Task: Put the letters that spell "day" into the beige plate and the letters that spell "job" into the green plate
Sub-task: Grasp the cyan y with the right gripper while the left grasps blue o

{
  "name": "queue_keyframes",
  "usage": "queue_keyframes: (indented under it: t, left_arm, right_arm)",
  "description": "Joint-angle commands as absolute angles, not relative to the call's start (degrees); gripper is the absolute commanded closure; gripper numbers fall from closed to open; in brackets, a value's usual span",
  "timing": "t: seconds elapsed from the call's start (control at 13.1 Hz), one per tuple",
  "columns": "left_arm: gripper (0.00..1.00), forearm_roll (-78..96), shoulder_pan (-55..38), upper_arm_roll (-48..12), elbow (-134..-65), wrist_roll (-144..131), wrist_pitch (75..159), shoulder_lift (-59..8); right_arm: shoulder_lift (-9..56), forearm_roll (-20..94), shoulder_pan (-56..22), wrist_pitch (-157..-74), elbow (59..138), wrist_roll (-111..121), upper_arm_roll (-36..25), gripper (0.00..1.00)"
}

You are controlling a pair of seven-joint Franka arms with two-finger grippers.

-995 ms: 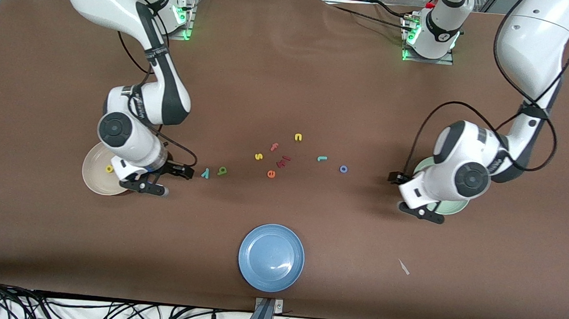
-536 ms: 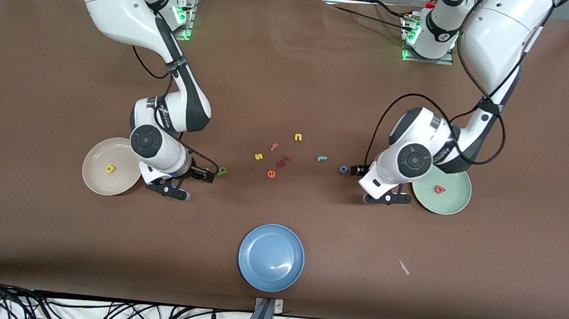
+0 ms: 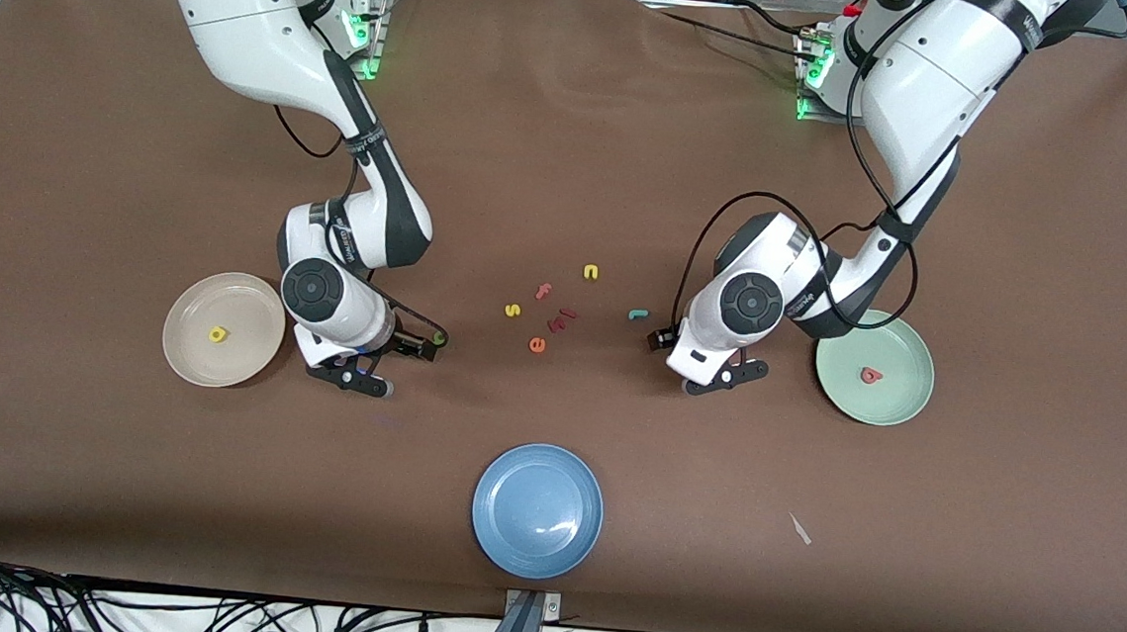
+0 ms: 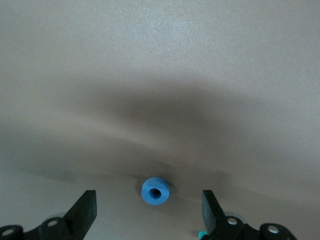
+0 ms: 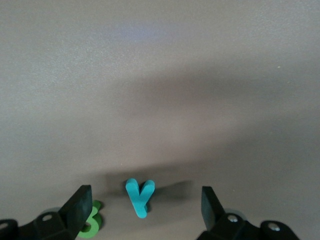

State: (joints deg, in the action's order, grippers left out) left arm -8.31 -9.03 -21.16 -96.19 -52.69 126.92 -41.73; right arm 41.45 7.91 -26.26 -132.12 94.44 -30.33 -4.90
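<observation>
The beige plate (image 3: 185, 361) holds the yellow d (image 3: 217, 334). On the green plate (image 3: 900, 404) lies the salmon b (image 3: 871, 375). My right gripper (image 3: 387, 361) is low over the table beside the beige plate, open. The teal y (image 5: 139, 196) lies between its fingers. The green a (image 5: 92, 224) lies by one fingertip and peeks out from the gripper (image 3: 438, 337). My left gripper (image 4: 149, 202) is open around the blue o (image 4: 155, 190), which the hand (image 3: 697, 360) hides in the front view. The teal j (image 3: 637, 313) lies near that hand.
Loose letters lie mid-table: a yellow n (image 3: 590, 272), a pink f (image 3: 543, 291), a yellow s (image 3: 512, 309), an orange e (image 3: 537, 345) and a dark red piece (image 3: 561, 320). A blue plate (image 3: 537, 509) sits near the front edge, with a white scrap (image 3: 800, 529) beside it.
Both arms have swung from over their plates toward the table's middle. The right gripper now straddles the y and the left straddles the o. Both plates are uncovered.
</observation>
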Motion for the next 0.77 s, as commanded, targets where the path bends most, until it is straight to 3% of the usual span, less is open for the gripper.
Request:
queue_keyframes:
  t: [0.0,0.15,0.54,0.61,0.69]
  left_arm:
    - [0.49,-9.84,-9.32,-21.09,-96.68,-54.4,128.14,-41.92]
    - [0.58,-9.76,-9.32,-21.09,-96.77,-54.49,128.14,-42.8]
    - [0.61,-9.84,-10.02,-21.01,-96.77,-54.49,128.14,-43.59]
    - [0.77,-9.84,-9.93,-21.09,-96.68,-54.49,128.14,-43.51]
    - [0.98,-9.84,-9.93,-21.01,-96.68,-54.49,128.14,-43.51]
  right_arm:
    - [42.36,7.82,-26.28,-131.57,92.72,-30.15,-4.83,0.15]
    - [42.45,7.65,-26.28,-131.48,92.9,-29.97,-4.83,0.21]
    - [42.54,7.56,-26.28,-131.57,93.43,-29.09,-4.83,0.34]
    - [42.54,7.56,-26.28,-131.57,93.51,-28.92,-4.83,0.38]
    - [42.54,7.56,-26.28,-131.49,93.52,-28.39,-4.83,0.44]
